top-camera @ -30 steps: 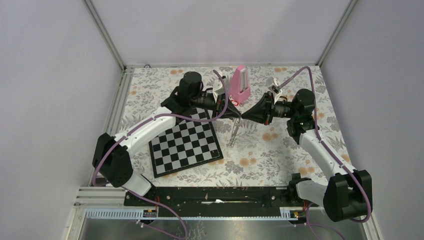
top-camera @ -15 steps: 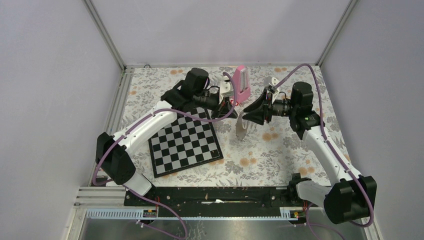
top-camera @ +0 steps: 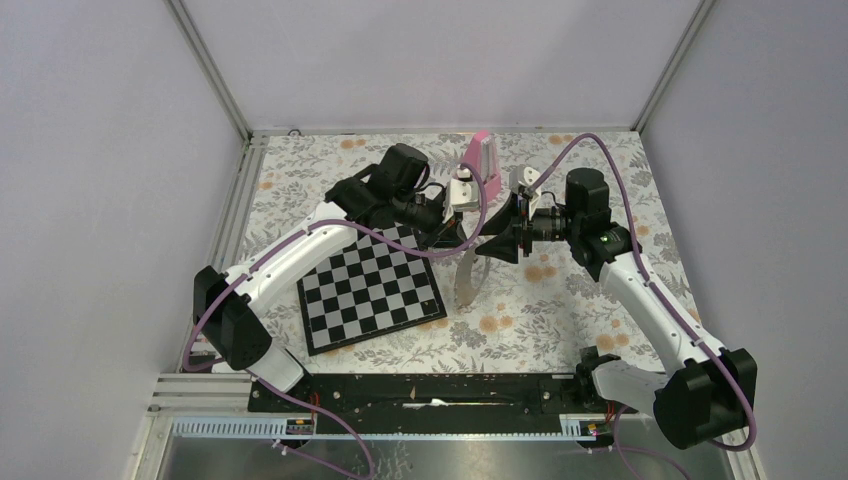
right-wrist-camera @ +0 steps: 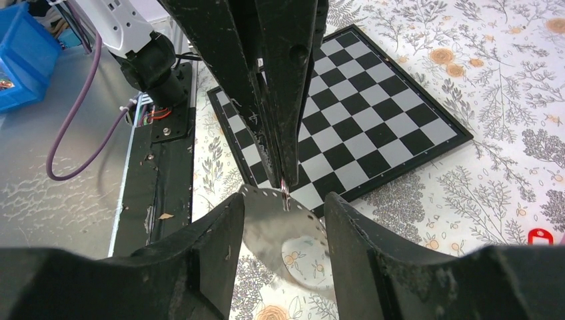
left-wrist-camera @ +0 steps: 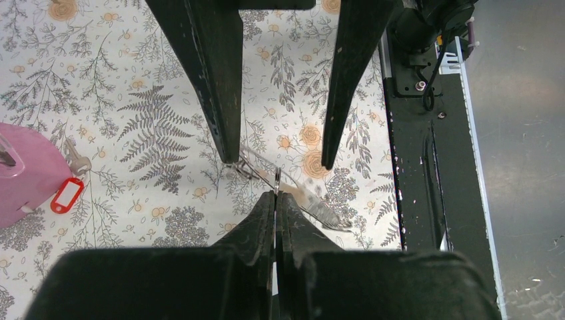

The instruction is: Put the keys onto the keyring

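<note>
Left fingers: pressed together on the rim of the keyring, pinching its top edge so the loop hangs below the tips.
Right fingers: spread, nothing between them. They face the left pair tip to tip, one finger to each side of the pinch point.
Why held so: my judgement is that a single high pinch leaves most of the loop free. It also turns the loop toward the right arm, which looks placed to take or steady the rim.
Keyring: raised over the counter, just right of the chessboard, between the two arms. Cannot tell whether its lower edge touches the cloth.
Key: silver key and its red tag lie flat on the counter, just beside each other and just beside the foot of the pink metronome. Both are apart from the ring and neither is on it.
Stage: ring in hand, no key picked up, threading not begun.
Edges: the metronome crowds the key on one side, so a pick would likely have to come from the open side. The chessboard edge lies close under the left arm.
Open room: floral cloth to the right of the ring and on its near side, up to the black base rail.
Risk: the soft loop may sag or twist out of so thin a pinch.
</note>
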Action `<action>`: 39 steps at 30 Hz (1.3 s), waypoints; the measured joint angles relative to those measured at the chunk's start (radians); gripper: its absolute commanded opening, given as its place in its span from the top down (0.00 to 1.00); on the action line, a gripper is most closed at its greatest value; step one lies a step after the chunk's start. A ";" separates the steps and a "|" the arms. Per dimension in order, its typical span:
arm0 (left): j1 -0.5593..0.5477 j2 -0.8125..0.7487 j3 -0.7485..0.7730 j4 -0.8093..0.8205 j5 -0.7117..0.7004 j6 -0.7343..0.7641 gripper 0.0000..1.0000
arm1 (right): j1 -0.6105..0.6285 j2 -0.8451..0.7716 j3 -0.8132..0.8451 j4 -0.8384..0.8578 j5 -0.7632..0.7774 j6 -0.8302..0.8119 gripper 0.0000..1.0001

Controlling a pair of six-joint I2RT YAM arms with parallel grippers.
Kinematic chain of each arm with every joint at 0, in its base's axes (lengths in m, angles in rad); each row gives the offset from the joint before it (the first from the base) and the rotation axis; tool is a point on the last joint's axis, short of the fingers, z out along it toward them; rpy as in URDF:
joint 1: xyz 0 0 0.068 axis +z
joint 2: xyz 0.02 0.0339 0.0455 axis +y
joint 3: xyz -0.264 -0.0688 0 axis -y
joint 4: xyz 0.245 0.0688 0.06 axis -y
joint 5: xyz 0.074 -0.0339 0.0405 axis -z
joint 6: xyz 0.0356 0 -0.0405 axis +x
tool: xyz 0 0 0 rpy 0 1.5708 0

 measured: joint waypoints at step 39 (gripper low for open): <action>0.260 -0.132 -0.359 0.855 0.378 -0.583 0.50 | 0.028 0.035 -0.011 0.388 0.012 0.388 1.00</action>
